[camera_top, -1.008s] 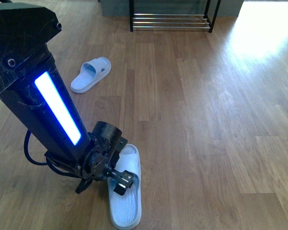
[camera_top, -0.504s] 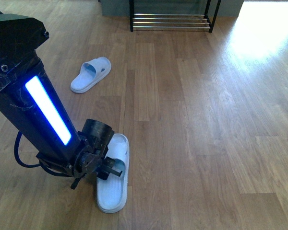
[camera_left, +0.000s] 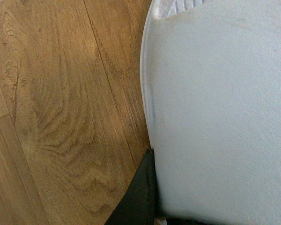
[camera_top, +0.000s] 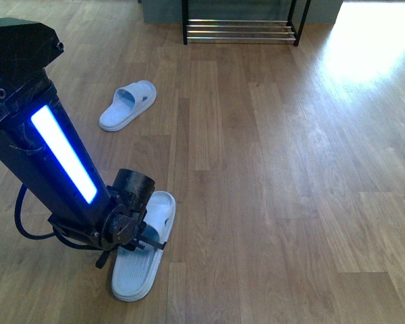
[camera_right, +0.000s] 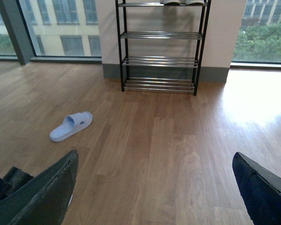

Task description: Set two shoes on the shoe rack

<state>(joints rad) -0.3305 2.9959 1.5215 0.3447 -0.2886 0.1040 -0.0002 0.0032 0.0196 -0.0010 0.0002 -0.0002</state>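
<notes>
- Two pale blue slides on the wood floor (camera_top: 290,169), both well short of the shoe rack (camera_top: 239,30), which stands against the far wall.
- Near slide (camera_top: 136,266): flat on the floor, sole down, toe end toward the rack and angled a bit right. The left gripper (camera_top: 131,233) sits on its strap.
- Left wrist view is filled w/ the strap surface (camera_left: 215,117). One dark finger (camera_left: 136,197) is tucked against the strap edge, so the jaws look pinched onto the strap. The other finger isn't visible, so that's a judgement.
- Why the strap: prob. the only raised part thin enough to pinch, since the sole lies flush w/ the floor.
- Far slide (camera_top: 127,104): alone, farther on twd the rack and a bit left, toe pointing up-right. Nothing touches it.
- Right gripper (camera_right: 154,157): fingers spread wide, holding nothing, looking over the room. It's out of the front view.
- Rack from the right wrist view (camera_right: 160,47): four tiers of rods. The top tier carries shoes (camera_right: 180,2), cut off by the frame edge, so type is unclear. Nothing seen on the three lower tiers.
- Stage, by my read: pickup of the 1st slide. Lift and carry to the rack not yet done, 2nd slide untouched.
- Risk: the soft strap could flex and let the slide swing or slip in transit.
</notes>
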